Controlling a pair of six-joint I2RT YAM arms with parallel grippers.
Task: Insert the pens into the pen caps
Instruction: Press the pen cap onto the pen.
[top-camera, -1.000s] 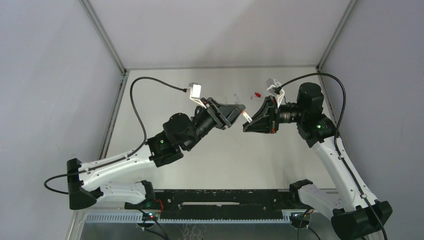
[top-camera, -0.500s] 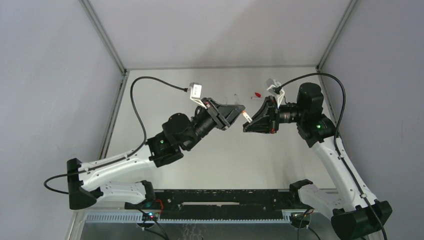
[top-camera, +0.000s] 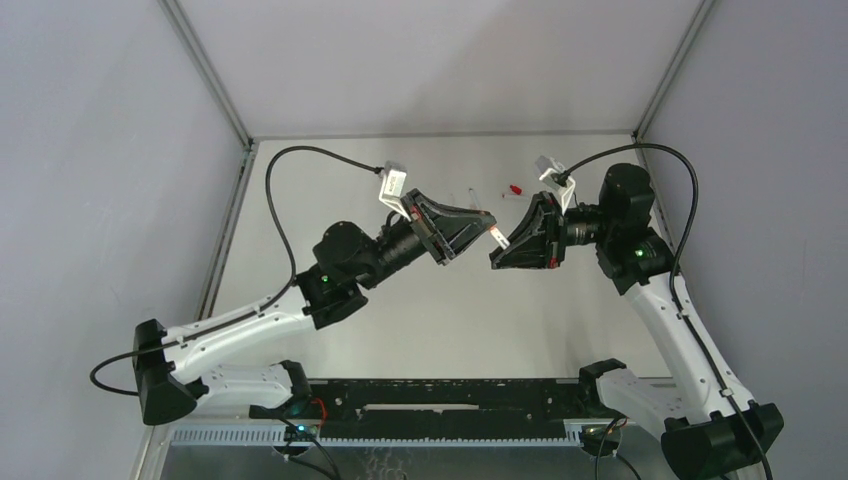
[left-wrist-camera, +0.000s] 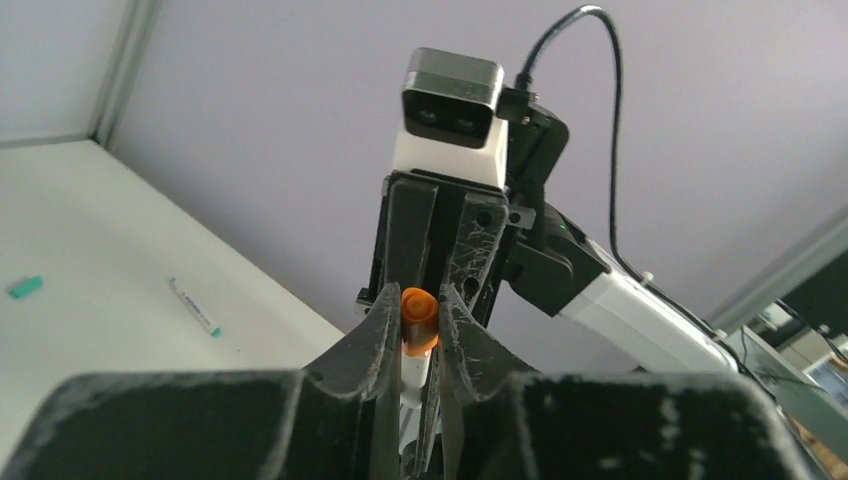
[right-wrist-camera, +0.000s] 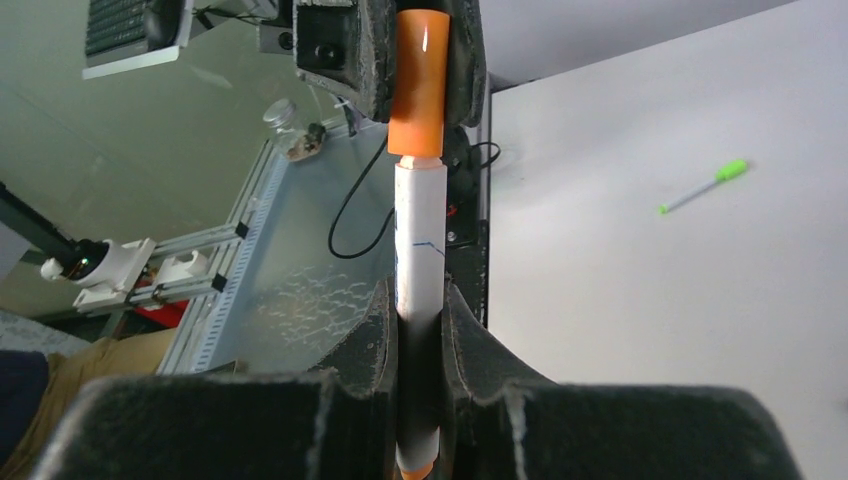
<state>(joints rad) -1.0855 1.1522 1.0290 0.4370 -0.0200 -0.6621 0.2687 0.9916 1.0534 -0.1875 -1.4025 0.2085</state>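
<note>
Pen (right-wrist-camera: 420, 240) and orange cap (right-wrist-camera: 420, 75) are meeting end to end in the air above the table (top-camera: 420, 320), nearer its far edge than its near one. Over the last second the left fingers (left-wrist-camera: 378, 330) have been narrowing from a wider stance. They are now pinching the orange cap from both sides, and the left arm has been shifting a little toward the table's right edge. The right fingers (right-wrist-camera: 372, 335) have not been changing: they are clamping the white barrel low down, with its orange tail peeking out beneath them. By my judgement, both halves are now being held firmly enough for a push along their shared axis. The cap's mouth is sitting against a narrower collar of the barrel; whether it is fully seated I cannot tell.

The barrel is showing as smooth white plastic, a thin straight cylinder with a faint blue mark. The cap is reading as a short glossy tube catching a highlight, and the finger surfaces are looking matte black and scuffed. A green pen (right-wrist-camera: 703, 186), a teal pen (left-wrist-camera: 195, 306) and a teal cap (left-wrist-camera: 25, 287) are lying loose on the pale matte table. What looks like a red cap (top-camera: 514, 188) is resting near the far edge.
</note>
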